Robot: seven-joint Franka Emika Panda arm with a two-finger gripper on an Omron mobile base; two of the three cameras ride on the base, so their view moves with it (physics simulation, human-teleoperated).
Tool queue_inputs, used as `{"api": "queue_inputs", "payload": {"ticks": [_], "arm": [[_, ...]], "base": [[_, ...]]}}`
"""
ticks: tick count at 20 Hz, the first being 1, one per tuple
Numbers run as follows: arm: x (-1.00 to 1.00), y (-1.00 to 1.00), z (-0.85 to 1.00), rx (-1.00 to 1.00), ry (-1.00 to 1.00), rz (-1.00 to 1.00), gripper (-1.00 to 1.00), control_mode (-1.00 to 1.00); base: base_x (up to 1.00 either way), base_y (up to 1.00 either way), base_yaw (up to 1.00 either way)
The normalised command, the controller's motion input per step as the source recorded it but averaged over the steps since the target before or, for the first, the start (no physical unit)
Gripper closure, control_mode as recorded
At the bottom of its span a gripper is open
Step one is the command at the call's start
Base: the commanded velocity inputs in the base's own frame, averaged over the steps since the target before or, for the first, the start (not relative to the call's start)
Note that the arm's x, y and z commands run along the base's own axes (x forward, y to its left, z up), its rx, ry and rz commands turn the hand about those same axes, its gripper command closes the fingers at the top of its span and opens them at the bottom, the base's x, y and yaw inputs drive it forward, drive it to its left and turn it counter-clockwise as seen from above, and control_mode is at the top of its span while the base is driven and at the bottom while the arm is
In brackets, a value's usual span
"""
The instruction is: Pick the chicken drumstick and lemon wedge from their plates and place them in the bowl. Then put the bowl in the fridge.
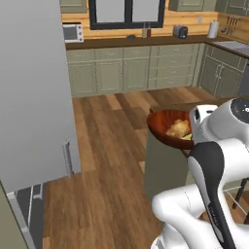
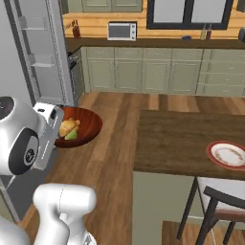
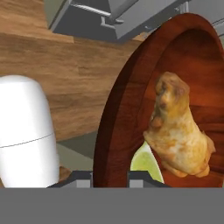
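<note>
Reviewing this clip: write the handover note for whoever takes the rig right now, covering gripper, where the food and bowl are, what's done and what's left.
Gripper: shut on the bowl's rim, carrying the bowl off the table, over the floor.
Chicken drumstick: inside the bowl.
Lemon wedge: inside the bowl, beside the chicken.
Red-rimmed plate: bare, on the brown table.
Fridge: door open, shelves visible to the robot's left.
Done: both foods loaded, bowl lifted.
Left: carry the bowl to a fridge shelf, set it down, release.

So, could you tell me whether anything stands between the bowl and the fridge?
Nothing visible does. The gripper holds the bowl in the air over bare wooden floor, and the open fridge stands just beyond it. The table is off to the other side.
</note>
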Motion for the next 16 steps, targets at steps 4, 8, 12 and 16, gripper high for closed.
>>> {"api": "queue_inputs", "payload": {"ticks": [4,8,12,16], "arm": [[0.0,0.0,0.0,0.0,0.0,0.0,1.0,1.0],[0.0,0.0,0.0,0.0,0.0,0.0,1.0,1.0],[0.0,0.0,0.0,0.0,0.0,0.0,1.0,1.0],[0.0,0.0,0.0,0.0,0.0,0.0,1.0,1.0]], "base": [[0.36,0.43,-0.28],[0.49,0.09,0.0],[0.71,0.1,0.1],[0.68,0.21,0.08]]}}
